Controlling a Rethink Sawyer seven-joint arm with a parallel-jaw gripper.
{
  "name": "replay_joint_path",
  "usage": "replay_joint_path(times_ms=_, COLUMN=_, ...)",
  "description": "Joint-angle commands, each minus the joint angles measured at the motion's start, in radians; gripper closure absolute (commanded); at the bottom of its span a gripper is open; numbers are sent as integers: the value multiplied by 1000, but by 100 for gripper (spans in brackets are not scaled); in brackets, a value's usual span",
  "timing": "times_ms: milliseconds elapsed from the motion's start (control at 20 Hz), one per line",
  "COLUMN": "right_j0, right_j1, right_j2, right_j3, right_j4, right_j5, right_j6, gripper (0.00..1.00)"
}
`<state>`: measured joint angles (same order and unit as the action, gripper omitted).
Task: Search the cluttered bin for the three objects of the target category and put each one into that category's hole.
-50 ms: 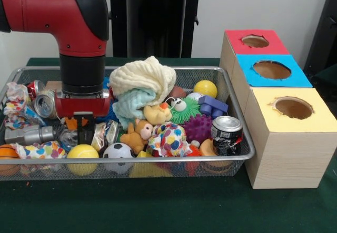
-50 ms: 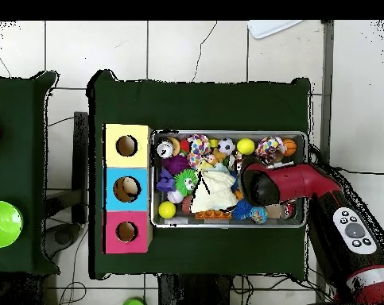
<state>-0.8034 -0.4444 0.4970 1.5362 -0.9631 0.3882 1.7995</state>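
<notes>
A wire-mesh bin (image 1: 239, 156) is sitting nearest on the green worktop (image 1: 158, 206), crowded with a yellow ball (image 1: 82, 152), a soccer ball (image 1: 118, 151), a plush bear (image 1: 136, 135) and a dented can (image 1: 227, 134). The hand (image 1: 81, 133) is reaching down among crushed cans (image 1: 45, 105); clutter is probably masking its tips, so I cannot tell its grip. A three-holed box (image 1: 279, 138) is standing beside the bin.
</notes>
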Motion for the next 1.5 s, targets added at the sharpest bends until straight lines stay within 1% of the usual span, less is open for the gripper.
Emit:
replay_joint_path(times_ms=50, right_j0=25, right_j1=34, right_j2=-1, right_j3=-72, right_j4=5, right_j5=90, right_j6=-109, gripper=0)
replay_joint_path(times_ms=150, right_j0=25, right_j1=25, right_j2=8, right_j3=-68, right_j4=-2, right_j5=81, right_j6=-127, gripper=0)
replay_joint_path(times_ms=400, right_j0=24, right_j1=29, right_j2=-1, right_j3=-58, right_j4=-1, right_j5=76, right_j6=-120, gripper=0)
replay_joint_path(times_ms=850, right_j0=29, right_j1=0, right_j2=-6, right_j3=-31, right_j4=31, right_j5=104, right_j6=-101, gripper=0)
replay_joint_path(times_ms=1100, right_j0=38, right_j1=6, right_j2=-32, right_j3=-20, right_j4=57, right_j5=174, right_j6=-105, gripper=0)
replay_joint_path(times_ms=1500, right_j0=33, right_j1=20, right_j2=-39, right_j3=-31, right_j4=65, right_j5=202, right_j6=-134, gripper=0)
